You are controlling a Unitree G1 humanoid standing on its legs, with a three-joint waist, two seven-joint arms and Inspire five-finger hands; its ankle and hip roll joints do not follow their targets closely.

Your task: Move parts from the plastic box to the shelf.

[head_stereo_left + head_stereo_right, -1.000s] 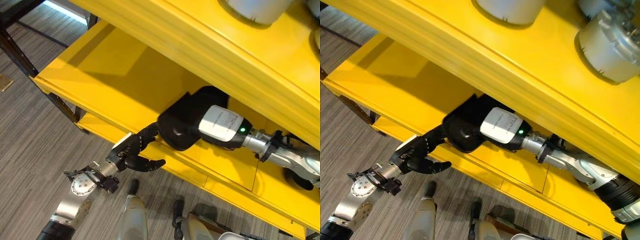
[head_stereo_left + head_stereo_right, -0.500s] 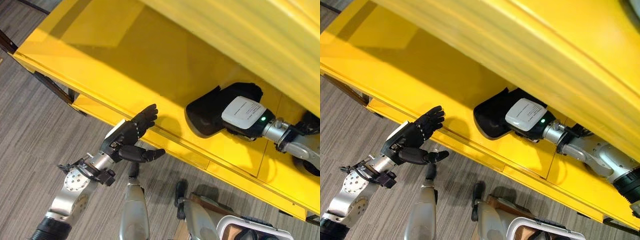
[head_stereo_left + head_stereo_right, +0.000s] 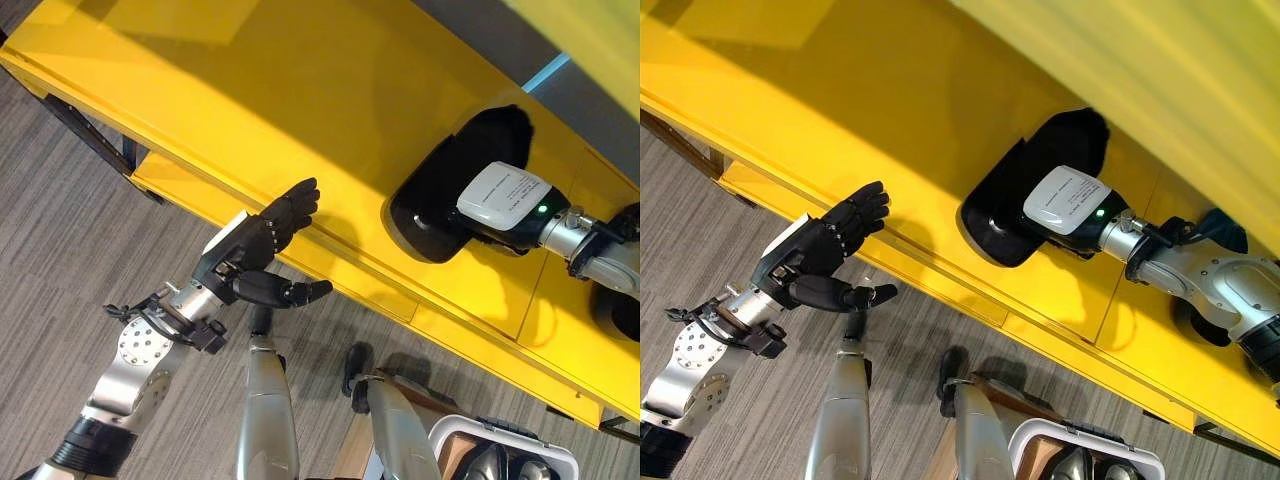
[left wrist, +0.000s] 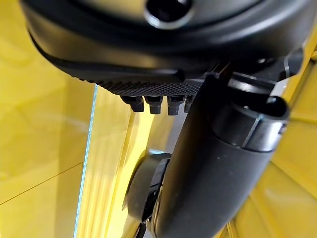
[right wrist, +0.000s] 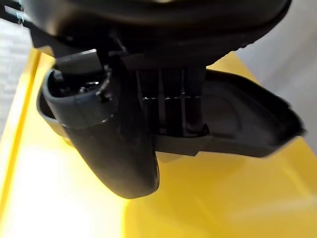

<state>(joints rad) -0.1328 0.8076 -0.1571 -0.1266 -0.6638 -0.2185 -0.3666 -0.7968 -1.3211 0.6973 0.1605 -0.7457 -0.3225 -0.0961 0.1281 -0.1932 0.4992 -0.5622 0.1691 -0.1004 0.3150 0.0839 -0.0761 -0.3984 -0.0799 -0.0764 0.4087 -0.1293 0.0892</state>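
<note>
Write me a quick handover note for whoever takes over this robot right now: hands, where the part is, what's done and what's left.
Right hand: on the black part, fingers on its near edge, thumb beside it; grip looks closed on it, not released.
Left hand: open and empty, held just off the front lip of the yellow shelf.
Black part: held just above the yellow shelf surface, toward its right end.
Plastic box: on the floor, lower right, contents not clear.
Done: this part has been brought over the shelf.
Left: set it down, release it, pull the right hand back, then fetch any further parts from the box.
</note>
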